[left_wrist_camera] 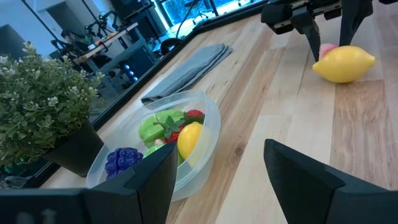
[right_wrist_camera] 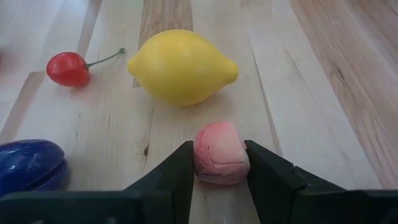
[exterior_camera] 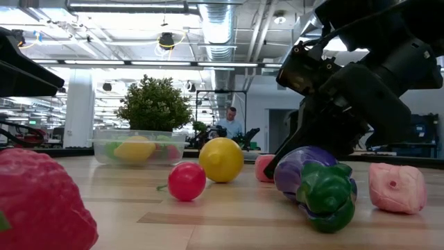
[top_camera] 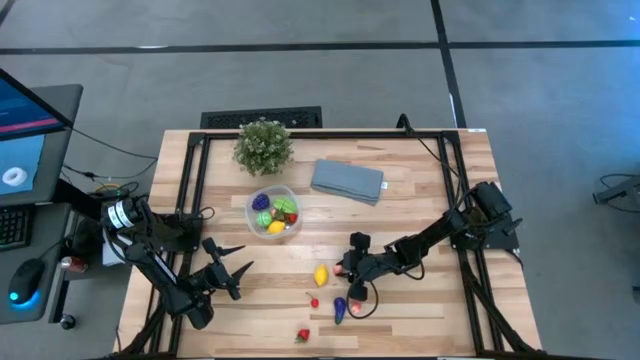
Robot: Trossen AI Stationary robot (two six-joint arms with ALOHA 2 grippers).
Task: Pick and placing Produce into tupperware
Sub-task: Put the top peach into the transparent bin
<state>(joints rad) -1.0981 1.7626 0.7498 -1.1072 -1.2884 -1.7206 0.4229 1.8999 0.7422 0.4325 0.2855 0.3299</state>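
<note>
Right wrist view shows the right gripper low over the desk, its two dark fingers pressed against either side of a small pink toy fruit; it looks clamped on the piece, which still sits on the wood, probably so it can be carried to the container. Just beyond the gripper lies a yellow lemon. A red cherry sits further off to one side, and a blue-purple eggplant lies beside the gripper on that same side.

From above, the clear round container stands well away from the right gripper, already holding yellow, green, red and purple pieces. A potted plant and a folded grey cloth sit beyond it. The left gripper waits with fingers apart, pointing toward the container.

The desk is pale wooden planks in a black frame. Behind it is an open workshop with ceiling ducts, and a person seated far off.
</note>
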